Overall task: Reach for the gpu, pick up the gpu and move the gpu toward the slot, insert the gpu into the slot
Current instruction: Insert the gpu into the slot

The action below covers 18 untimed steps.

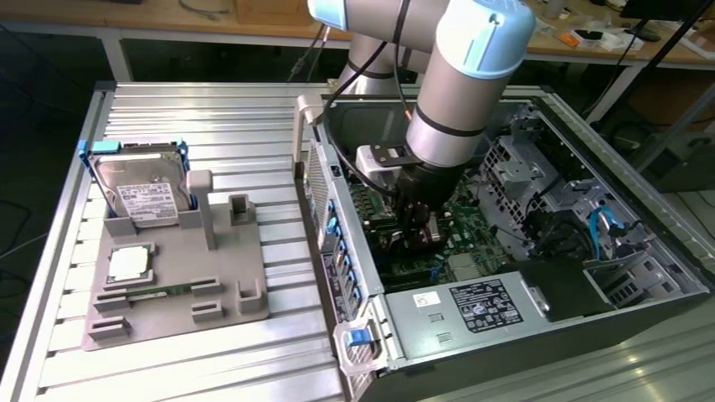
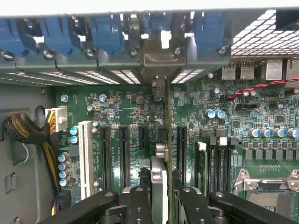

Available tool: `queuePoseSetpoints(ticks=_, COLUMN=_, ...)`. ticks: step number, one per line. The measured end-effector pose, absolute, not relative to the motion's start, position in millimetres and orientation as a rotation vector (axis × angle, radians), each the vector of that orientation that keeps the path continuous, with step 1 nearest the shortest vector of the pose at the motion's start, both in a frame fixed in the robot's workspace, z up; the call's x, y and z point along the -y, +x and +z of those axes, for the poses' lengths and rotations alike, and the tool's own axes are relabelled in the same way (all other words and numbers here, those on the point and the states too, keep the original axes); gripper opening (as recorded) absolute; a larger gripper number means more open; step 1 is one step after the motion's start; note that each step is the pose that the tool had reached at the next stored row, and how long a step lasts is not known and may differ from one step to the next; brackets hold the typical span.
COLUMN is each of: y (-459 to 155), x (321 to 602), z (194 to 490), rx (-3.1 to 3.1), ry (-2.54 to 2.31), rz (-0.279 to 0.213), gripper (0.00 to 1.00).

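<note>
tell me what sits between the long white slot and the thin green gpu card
Three black slots on the green motherboard, beside the gpu card, in the wrist view.

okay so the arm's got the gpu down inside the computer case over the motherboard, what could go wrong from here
Misalignment: the gpu, held edge-on in the hand, stands between several parallel black slots; a slight offset could land it on the board instead.

Bracket snag: its metal end sits close to the rear panel's blue latches and could catch there.

Tight clearance: in the exterior view the arm reaches deep inside the case, near its walls.
</note>
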State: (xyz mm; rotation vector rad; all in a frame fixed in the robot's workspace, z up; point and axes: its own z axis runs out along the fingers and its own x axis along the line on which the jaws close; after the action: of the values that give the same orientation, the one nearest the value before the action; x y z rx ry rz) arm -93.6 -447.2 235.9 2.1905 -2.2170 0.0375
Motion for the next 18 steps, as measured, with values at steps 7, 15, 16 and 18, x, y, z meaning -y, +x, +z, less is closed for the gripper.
queuePoseSetpoints(ticks=7, y=-93.6, x=447.1, z=235.7, rx=2.217, ry=2.191, rz=0.037, gripper=0.27)
queuePoseSetpoints(ticks=15, y=-93.6, x=447.1, z=235.7, rx=2.217, ry=2.191, rz=0.037, gripper=0.27)
queuePoseSetpoints(ticks=16, y=-93.6, x=447.1, z=235.7, rx=2.217, ry=2.191, rz=0.037, gripper=0.27)
queuePoseSetpoints(ticks=18, y=-93.6, x=447.1, z=235.7, rx=2.217, ry=2.191, rz=0.037, gripper=0.27)
